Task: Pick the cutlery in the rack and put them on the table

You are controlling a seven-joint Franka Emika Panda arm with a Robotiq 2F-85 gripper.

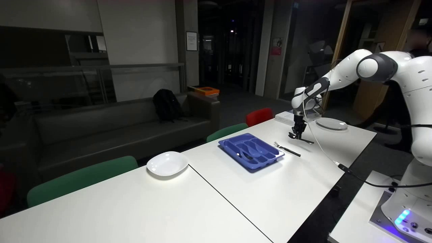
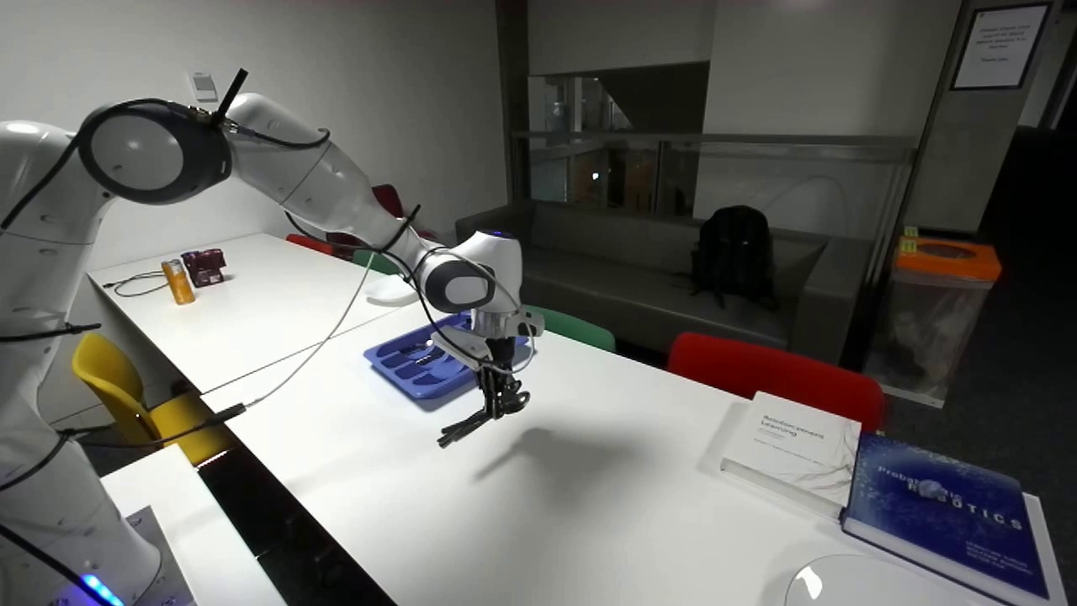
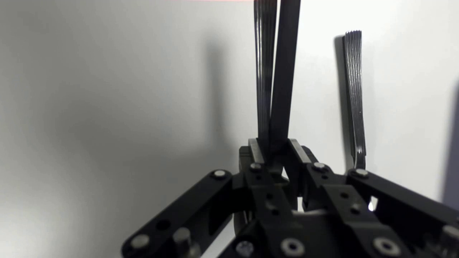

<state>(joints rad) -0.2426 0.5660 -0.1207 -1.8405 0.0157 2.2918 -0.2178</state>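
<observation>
Two black-handled utensils [image 3: 264, 75], at least one a spoon [image 2: 517, 403], probably light, stiff and slippery, are being pinched between narrow-set jaws above the desk [image 2: 648, 539], near the blue cutlery tray [image 1: 253, 165], their handles [image 3: 286, 68] likely being best gripped around mid-length.

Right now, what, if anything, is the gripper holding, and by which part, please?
Two black-handled utensils, at least one a spoon, held by their handles.
</observation>
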